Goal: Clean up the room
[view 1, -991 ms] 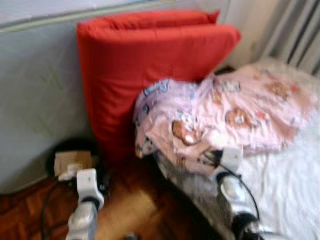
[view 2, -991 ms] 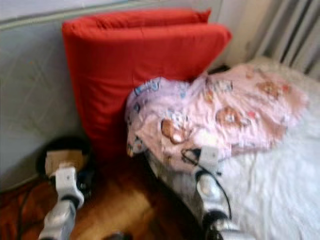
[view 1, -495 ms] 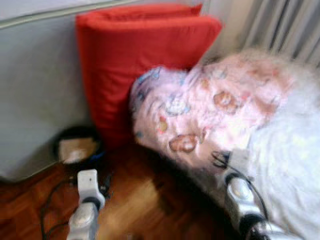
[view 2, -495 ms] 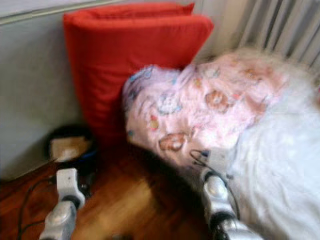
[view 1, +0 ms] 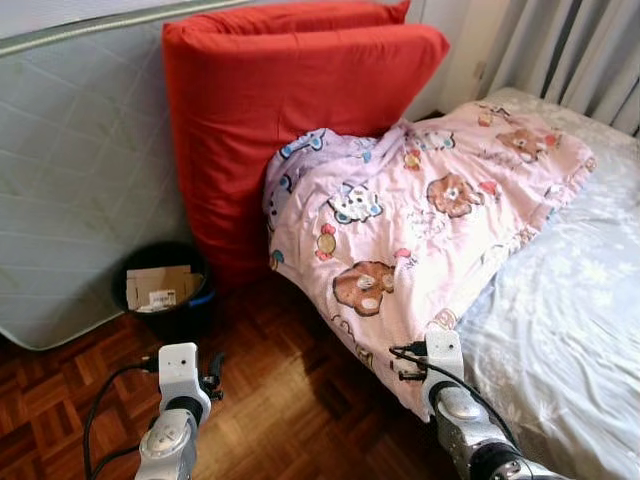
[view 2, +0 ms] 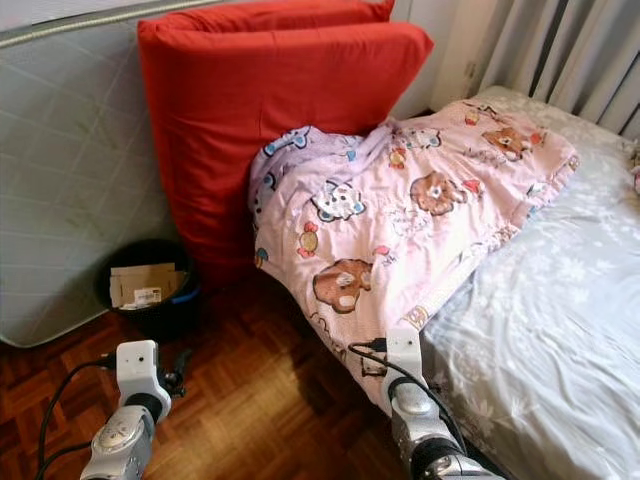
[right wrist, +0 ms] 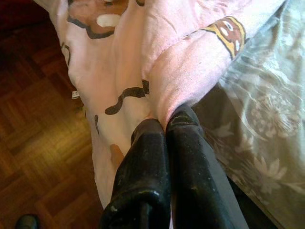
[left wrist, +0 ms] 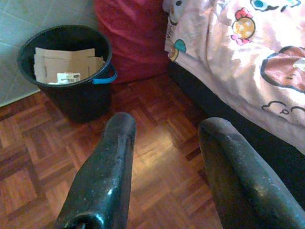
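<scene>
Overhead, pink cartoon quilt (view 1: 420, 220) drapes bed (view 1: 590, 320) near-left corner, long axis near-left to far-right, red cushions (view 1: 270, 120) behind

Left wrist: left gripper (left wrist: 164, 167) wide apart, empty, above parquet near black bin (left wrist: 71, 71)

Right wrist: right gripper (right wrist: 164, 131) pinched tight on quilt edge fold; soft, light, likely slippy, so edge suits

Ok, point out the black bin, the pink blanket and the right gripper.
black bin (left wrist: 71, 98), left wrist view, front wall.
pink blanket (view 1: 430, 230), left eye view, middle of its top.
right gripper (right wrist: 164, 126), right wrist view, between fingertips pinching the blanket.
</scene>
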Tool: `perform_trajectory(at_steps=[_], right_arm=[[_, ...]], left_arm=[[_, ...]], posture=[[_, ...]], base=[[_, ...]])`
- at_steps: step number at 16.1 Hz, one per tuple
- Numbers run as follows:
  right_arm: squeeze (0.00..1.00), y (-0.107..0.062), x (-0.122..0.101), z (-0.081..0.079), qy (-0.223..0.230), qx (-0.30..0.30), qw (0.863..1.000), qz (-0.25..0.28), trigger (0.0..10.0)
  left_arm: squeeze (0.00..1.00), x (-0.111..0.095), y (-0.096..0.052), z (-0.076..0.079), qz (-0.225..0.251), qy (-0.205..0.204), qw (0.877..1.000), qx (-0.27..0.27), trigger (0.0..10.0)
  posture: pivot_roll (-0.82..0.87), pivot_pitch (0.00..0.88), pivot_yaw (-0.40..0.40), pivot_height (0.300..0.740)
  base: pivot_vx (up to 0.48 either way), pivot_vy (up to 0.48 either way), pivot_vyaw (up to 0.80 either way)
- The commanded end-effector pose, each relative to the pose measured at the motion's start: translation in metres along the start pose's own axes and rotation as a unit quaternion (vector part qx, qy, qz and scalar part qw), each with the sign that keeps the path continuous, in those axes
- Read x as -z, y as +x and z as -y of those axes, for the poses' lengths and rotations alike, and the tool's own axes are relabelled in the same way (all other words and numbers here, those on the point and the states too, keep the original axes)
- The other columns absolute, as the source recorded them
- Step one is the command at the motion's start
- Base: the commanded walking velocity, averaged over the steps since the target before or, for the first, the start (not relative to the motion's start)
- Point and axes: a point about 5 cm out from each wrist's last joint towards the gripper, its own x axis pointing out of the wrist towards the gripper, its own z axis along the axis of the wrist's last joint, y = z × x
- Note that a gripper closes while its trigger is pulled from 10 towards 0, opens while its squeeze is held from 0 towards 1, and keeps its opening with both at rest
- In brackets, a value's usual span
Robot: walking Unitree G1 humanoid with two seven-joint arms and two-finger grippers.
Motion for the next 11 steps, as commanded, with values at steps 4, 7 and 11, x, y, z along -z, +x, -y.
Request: perform_trajectory(at_steps=[4,7,11], right_arm=[[1.0,0.0,-0.001,0.002,0.0,0.002,1.0,-0.003,10.0],[1.0,-0.001,0.007,-0.005,-0.011,-0.026,0.999,-0.03,10.0],[0.0,-0.003,0.015,-0.011,-0.019,-0.055,0.997,-0.044,10.0]], left_arm=[[0.0,0.006,-0.002,0.002,-0.017,0.005,1.0,0.004,10.0],[0.0,0.007,-0.002,0.002,-0.02,0.006,1.0,0.006,10.0],[0.0,0.008,-0.002,0.003,-0.022,0.009,1.0,0.009,10.0]], posture=[[0.06,0.075,-0.051,0.74],[0.06,0.076,-0.051,0.74],[0.06,0.076,-0.051,0.74]], base=[[0.0,0.0,0.0],[0.0,0.0,0.0],[0.0,0.0,0.0]])
